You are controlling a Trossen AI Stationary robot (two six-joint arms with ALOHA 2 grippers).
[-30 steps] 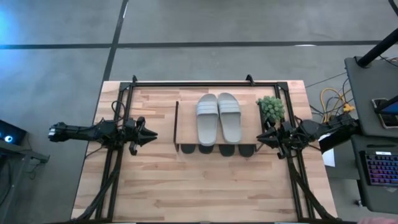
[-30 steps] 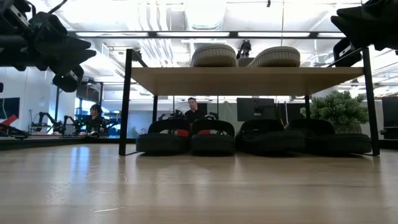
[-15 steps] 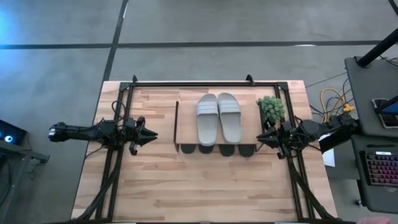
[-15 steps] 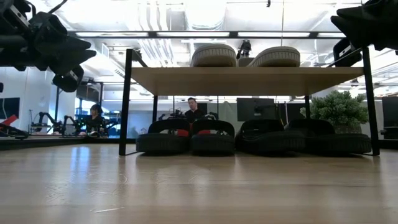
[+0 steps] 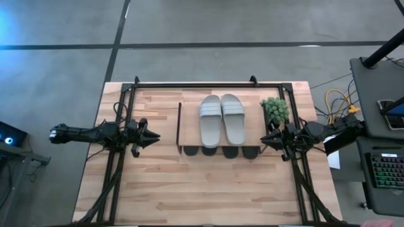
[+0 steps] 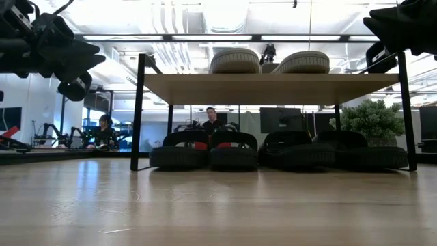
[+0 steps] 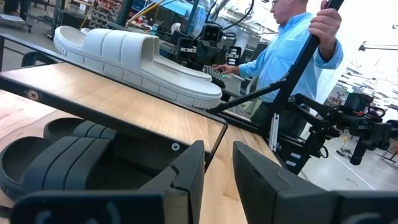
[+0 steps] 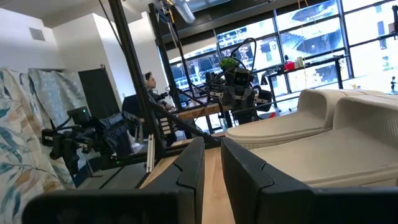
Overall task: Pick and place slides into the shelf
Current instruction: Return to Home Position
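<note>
Far left over the wooden table (image 5: 189,189), at 9 o'clock from the shelf (image 5: 189,123): left gripper (image 5: 154,137), well apart from the rack. Hangs above the boards, points toward 3 o'clock, grips nothing; fingers (image 7: 186,174) narrow, with only a slim gap between them in the left wrist view. Next, on the shelf's light wood top board: the light grey-white pair of slides, left one (image 5: 210,120) and right one (image 5: 233,120), side by side and just touching. Beneath that board, down on the tabletop, in a row: first black slide (image 6: 179,152), second black slide (image 6: 233,152), third black slide (image 6: 293,152), fourth black slide (image 6: 362,154), packed close between the thin black side frames, ends poking out past the board's 6 o'clock edge in the high view. At 2 o'clock from the shelf's middle, just beside the side frame: small potted plant (image 5: 275,110). At 6 o'clock from the plant, near the shelf's corner: right gripper (image 5: 264,140). Points toward 9 o'clock, carries nothing; fingers (image 8: 189,165) narrow, a thin slit between them. Beyond the table in the left wrist view: person in a light blue shirt (image 7: 280,56), one hand (image 7: 323,25) on a black pole.
</note>
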